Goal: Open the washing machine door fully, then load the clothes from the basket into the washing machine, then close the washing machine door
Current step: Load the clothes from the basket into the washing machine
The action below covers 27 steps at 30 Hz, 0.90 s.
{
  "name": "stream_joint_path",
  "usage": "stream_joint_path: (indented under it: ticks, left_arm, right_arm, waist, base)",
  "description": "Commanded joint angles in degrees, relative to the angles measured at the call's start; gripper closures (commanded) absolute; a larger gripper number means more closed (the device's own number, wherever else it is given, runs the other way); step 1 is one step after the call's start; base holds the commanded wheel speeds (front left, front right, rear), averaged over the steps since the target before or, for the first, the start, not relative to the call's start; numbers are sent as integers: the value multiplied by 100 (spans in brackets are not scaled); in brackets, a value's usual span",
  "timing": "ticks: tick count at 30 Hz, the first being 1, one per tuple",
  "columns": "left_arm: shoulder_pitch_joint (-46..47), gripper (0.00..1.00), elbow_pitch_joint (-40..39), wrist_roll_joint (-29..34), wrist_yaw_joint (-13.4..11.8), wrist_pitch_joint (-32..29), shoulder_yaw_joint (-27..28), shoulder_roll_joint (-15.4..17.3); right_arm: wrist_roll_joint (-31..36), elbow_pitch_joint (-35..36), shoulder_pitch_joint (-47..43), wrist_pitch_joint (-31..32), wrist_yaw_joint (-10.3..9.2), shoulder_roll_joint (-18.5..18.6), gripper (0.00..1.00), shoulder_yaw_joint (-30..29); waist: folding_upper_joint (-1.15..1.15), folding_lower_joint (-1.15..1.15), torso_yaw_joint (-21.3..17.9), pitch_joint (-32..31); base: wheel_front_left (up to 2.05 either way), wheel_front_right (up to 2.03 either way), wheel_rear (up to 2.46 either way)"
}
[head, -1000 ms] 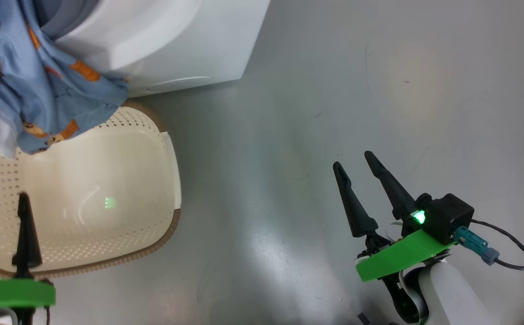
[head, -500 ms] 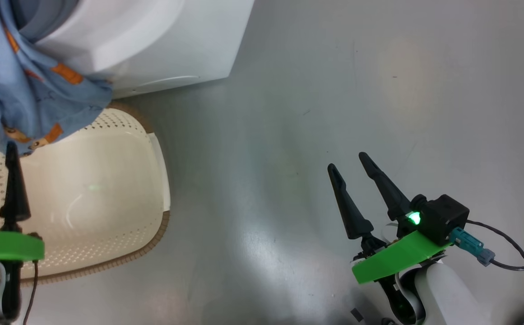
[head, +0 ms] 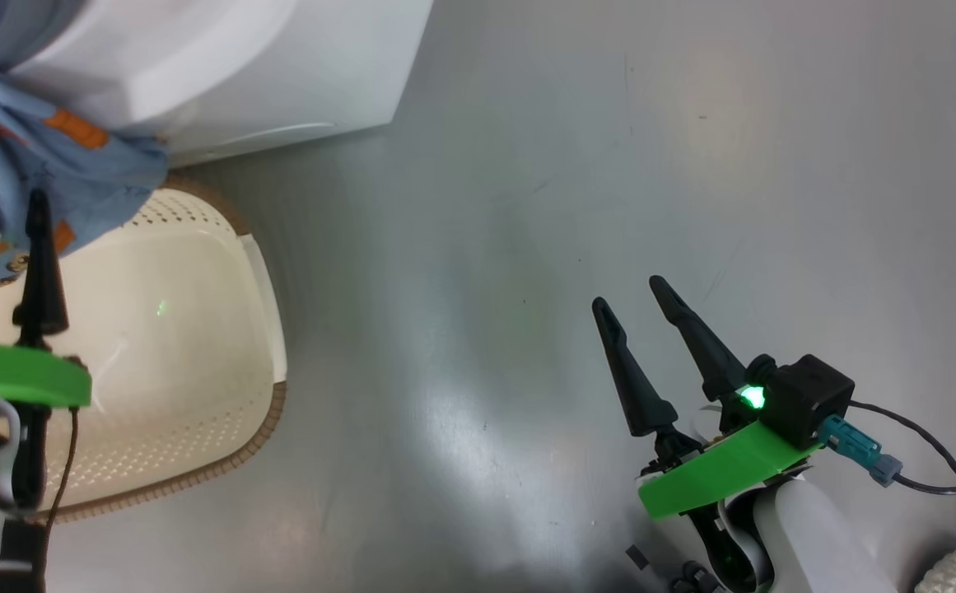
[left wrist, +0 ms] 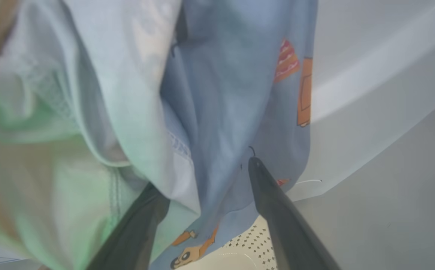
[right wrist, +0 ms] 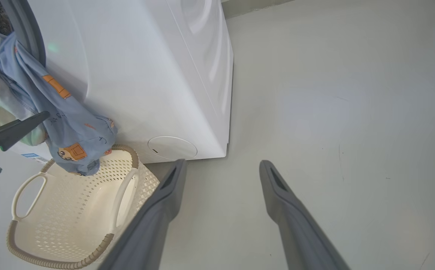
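The light-blue clothes point(head: 58, 165) hang out of the washing machine point(head: 239, 66) opening and droop over the cream basket point(head: 268, 420), which looks empty inside. My left gripper point(left wrist: 206, 174) is open against the hanging clothes point(left wrist: 224, 93), with a fold of fabric between its fingers and one tip hidden behind cloth. In the head view one of its fingers point(head: 39, 272) points up at the cloth's lower edge. My right gripper point(head: 630, 295) is open and empty over bare floor, well right of the basket. The washing machine door is out of view.
The right wrist view shows the washing machine point(right wrist: 146, 75) front with a round cover point(right wrist: 172, 147) low down, the clothes point(right wrist: 63, 116), the basket point(right wrist: 121, 195) and my right gripper point(right wrist: 223, 164). Grey floor point(head: 527, 165) spreads to the right. A dark cable point(head: 939, 461) trails from the right wrist.
The head camera has shifted, so the whole picture slid left. My left gripper has moved from over the basket across to the hanging clothes. The right gripper has stayed put.
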<state>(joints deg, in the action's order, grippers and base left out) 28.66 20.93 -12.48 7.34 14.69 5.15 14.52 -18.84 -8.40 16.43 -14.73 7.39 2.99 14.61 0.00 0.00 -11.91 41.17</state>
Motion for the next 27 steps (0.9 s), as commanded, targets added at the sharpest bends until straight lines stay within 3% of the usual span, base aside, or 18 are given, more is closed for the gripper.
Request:
stream_joint_path:
  ticks: [1, 9, 10, 11, 12, 19, 27]
  left_arm:
    - [73, 0, -55, 13, 6, 30, 135, 187]
    - [798, 0, 604, -33, -193, 16, 193, 265]
    - [876, 23, 679, -48, -215, 16, 209, 278]
    - [937, 90, 748, -53, -217, 16, 208, 296]
    - [984, 100, 810, -73, -218, 16, 215, 303]
    - [941, 100, 908, -133, -193, 26, 255, 344]
    - [486, 100, -1, -109, -166, 29, 408, 308]
  right_arm:
    - [-145, 127, -121, -27, 10, -12, 0, 158]
    - [-212, 156, -109, -27, 10, -12, 0, 219]
    - [-217, 153, -107, -27, 10, -12, 0, 221]
    - [-223, 150, -107, -27, 10, -12, 0, 220]
    - [-228, 148, -108, -27, 10, -12, 0, 217]
    - [-234, 122, -127, -27, 10, -12, 0, 134]
    - [-168, 52, -71, -27, 10, -12, 0, 54]
  waist:
    - [0, 0, -28, 44]
    - [0, 0, -141, 191]
    - [0, 0, -152, 197]
    - [0, 0, -158, 198]
    - [0, 0, -164, 194]
    - [0, 0, -30, 62]
    - [0, 0, 245, -141]
  base:
    - [0, 0, 0]
    - [0, 0, 0]
    - [0, 0, 0]
    - [0, 0, 0]
    - [0, 0, 0]
    - [0, 0, 0]
    - [0, 0, 0]
